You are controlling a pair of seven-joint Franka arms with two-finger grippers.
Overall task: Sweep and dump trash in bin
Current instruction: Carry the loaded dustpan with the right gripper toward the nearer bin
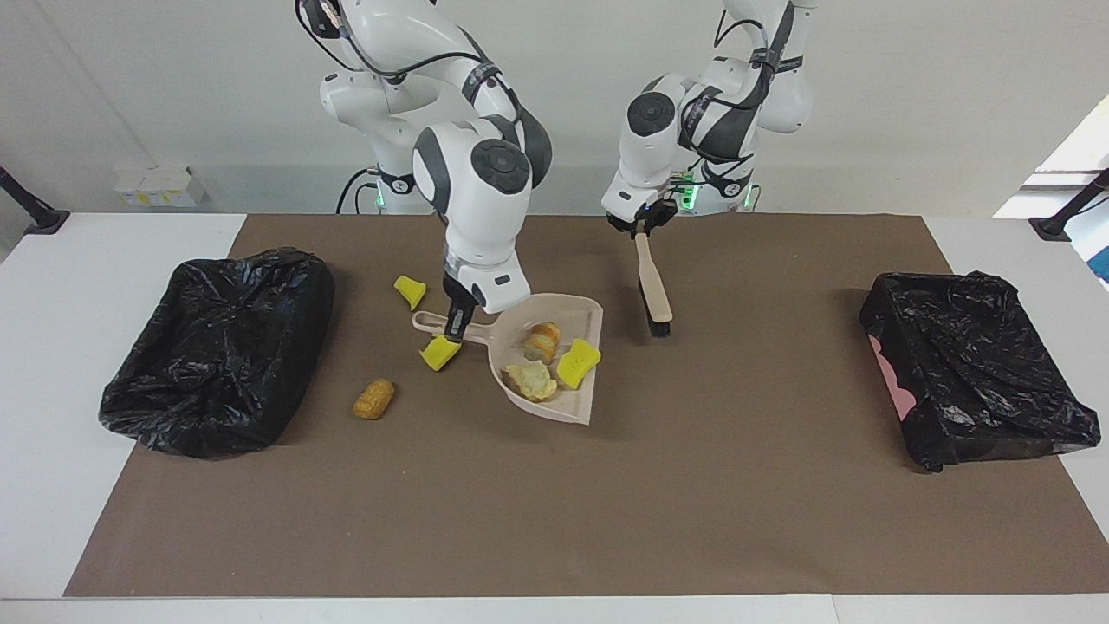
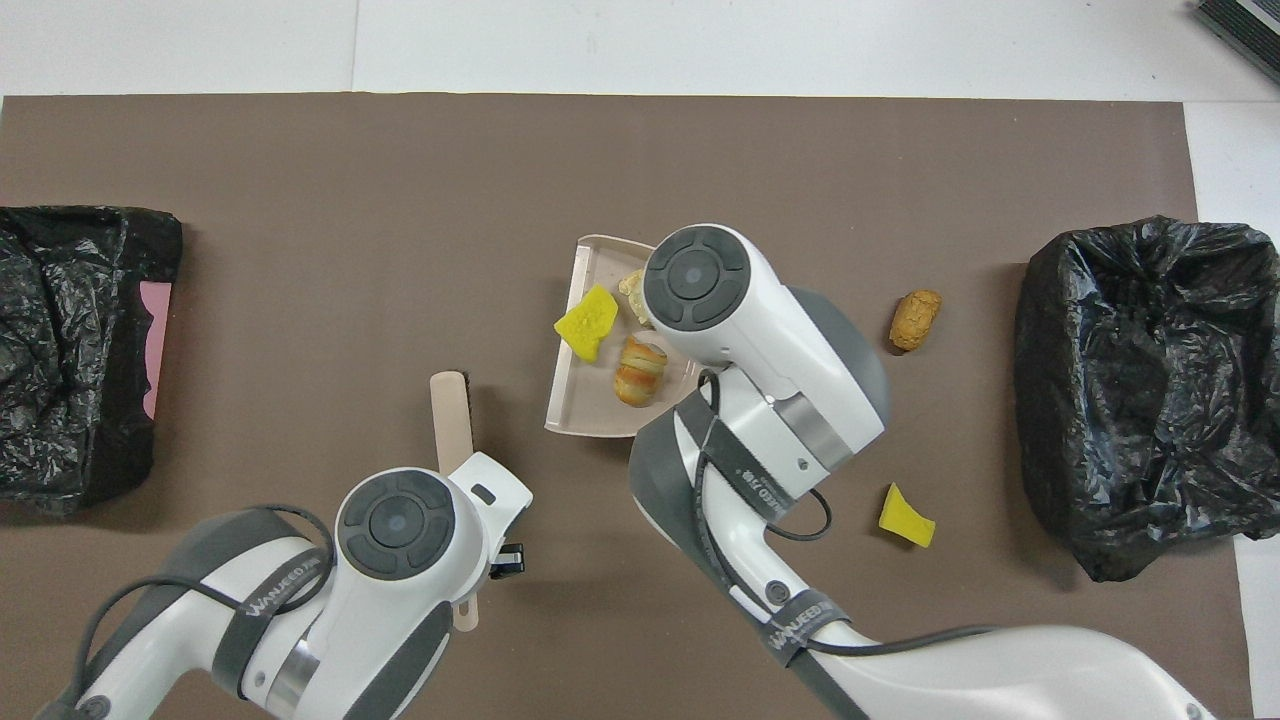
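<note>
My right gripper [image 1: 457, 325] is shut on the handle of a beige dustpan [image 1: 576, 316], held well above the brown mat. The pan [image 2: 590, 405] carries three pieces of trash: a bread-like roll [image 1: 542, 341], a pale chunk [image 1: 530, 380] and a yellow sponge wedge [image 1: 578, 361]. On the mat lie two yellow wedges [image 1: 410, 290] [image 1: 439, 353] and an orange-brown piece [image 1: 373, 399]. My left gripper [image 1: 641, 227] is shut on the handle of a brush [image 1: 651, 286], which hangs with its bristles down beside the pan. The overhead view hides both grippers under their wrists.
A bin lined with a black bag [image 1: 217, 347] stands at the right arm's end of the table. A second black-lined bin [image 1: 979, 373] with a pink edge stands at the left arm's end. The brown mat [image 1: 554, 503] covers the table's middle.
</note>
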